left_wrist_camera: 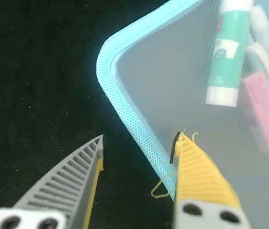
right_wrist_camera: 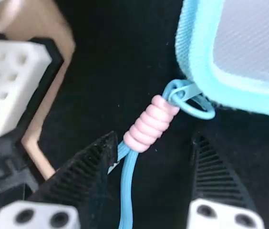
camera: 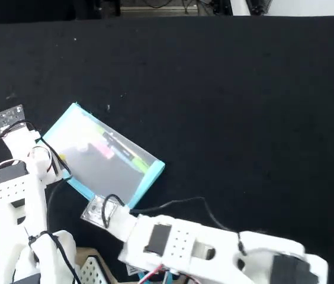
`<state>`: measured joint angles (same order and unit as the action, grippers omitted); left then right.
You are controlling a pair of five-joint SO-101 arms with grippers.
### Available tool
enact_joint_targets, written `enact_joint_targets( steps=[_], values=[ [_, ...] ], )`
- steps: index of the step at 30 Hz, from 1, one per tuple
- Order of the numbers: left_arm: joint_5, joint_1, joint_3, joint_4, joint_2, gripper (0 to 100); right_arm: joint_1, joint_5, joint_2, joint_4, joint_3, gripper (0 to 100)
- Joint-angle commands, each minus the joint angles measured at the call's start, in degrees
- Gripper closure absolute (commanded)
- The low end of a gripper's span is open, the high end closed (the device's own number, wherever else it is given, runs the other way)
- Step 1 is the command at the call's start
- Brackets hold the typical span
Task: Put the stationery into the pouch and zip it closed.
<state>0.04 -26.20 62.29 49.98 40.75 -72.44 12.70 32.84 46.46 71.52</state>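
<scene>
R gripper (right_wrist_camera: 154,142) – part open, astride zip pull (right_wrist_camera: 150,125)

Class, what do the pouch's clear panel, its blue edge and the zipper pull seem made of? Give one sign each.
Pouch panel: probably plastic mesh; fine grid, see-through. Edge: woven fabric tape; dotted weave, matte. Zipper pull: pink bead, likely rubber or soft plastic; ribbed, matte.
</scene>
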Motion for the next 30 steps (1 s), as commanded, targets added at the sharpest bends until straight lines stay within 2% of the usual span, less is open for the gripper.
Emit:
enact_joint_targets(
  steps=[1, 5, 7, 9, 12, 18, 21, 23, 25, 30],
  values=[
    [0.4, -0.5, -1.2, -1.0, 1.4, 77, 0.3, 3.3, -5.5, -2.9, -4.3, 76.2],
    [0.4, -0.5, -1.2, -1.0, 1.4, 77, 7.5, 3.5, -9.7, -2.9, -6.6, 80.0],
    [0.4, -0.5, -1.2, -1.0, 1.4, 77, 13.4, 1.8, -10.6, -2.9, -7.7, 89.4],
    [0.4, -0.5, -1.2, -1.0, 1.4, 77, 19.3, -3.4, -10.7, -2.9, -8.7, 99.2],
    [0.4, -0.5, -1.2, -1.0, 1.4, 77, 26.3, -13.6, -10.7, 0.4, -9.6, 98.8],
    [0.4, -0.6, -1.2, -1.0, 1.4, 77, 40.5, -29.4, -10.7, 10.1, -15.4, 98.7],
    [0.4, -0.5, -1.2, -1.0, 1.4, 77, 47.9, -41.3, -10.7, 10.8, -17.5, 98.4],
    [0.4, -0.4, -1.2, -1.0, 1.4, 77, 50.3, -46.9, -11.0, 10.8, -17.7, 96.6],
    [0.4, -0.2, -1.2, -1.0, 1.4, 77, 51.6, -49.9, -11.0, 11.4, -17.5, 91.8],
    [0.4, -0.1, -1.2, -1.0, 1.4, 77, 53.1, -50.5, -10.7, 12.0, -14.5, 76.7]
  ],
)
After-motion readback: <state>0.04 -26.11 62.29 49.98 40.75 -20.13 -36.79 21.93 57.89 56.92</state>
